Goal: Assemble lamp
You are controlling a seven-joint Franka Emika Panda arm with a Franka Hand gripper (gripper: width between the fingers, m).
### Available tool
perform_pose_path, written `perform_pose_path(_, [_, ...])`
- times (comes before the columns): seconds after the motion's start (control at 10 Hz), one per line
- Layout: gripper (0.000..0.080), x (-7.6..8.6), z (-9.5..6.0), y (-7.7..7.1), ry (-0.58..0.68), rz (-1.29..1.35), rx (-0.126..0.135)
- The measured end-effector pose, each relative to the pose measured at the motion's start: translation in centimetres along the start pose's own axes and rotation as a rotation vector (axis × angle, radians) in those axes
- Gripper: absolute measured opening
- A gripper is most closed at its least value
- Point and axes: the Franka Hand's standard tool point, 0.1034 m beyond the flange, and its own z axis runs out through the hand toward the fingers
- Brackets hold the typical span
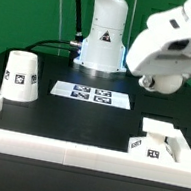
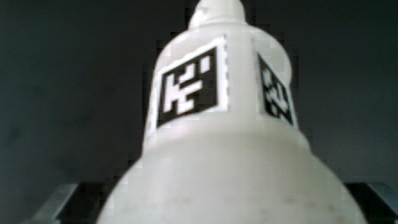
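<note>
Gripper [image 2: 214, 203] is clenched on the bulb [image 2: 222, 120]. In the wrist view the bulb's wide body sits between the dark fingers [image 2: 61, 201], narrow neck pointing away from the camera, two square tags on its side. In the exterior view the arm [image 1: 179, 42] is at 2 o'clock, with the bulb's rounded end hanging under it, clear of the black table [image 1: 59, 118]. The base [image 1: 156, 145] sits at 4-5 o'clock in the corner of the white fence [image 1: 73, 153], tags toward the camera, below the bulb and well apart from it. The shade [image 1: 22, 75] is at 9 o'clock, upright with its narrow end up and a tag facing front. The marker board [image 1: 93, 95] lies flat at centre.
</note>
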Motion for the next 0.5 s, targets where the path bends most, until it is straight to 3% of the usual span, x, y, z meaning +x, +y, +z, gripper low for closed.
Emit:
perform_pose_path(0.1, [0.0576, 0.52, -0.86, 0.75, 0.090, 0.005, -0.017])
perform_pose_path(0.5, [0.0576, 1.12, -0.84, 1.71, 0.375, 0.012, -0.074])
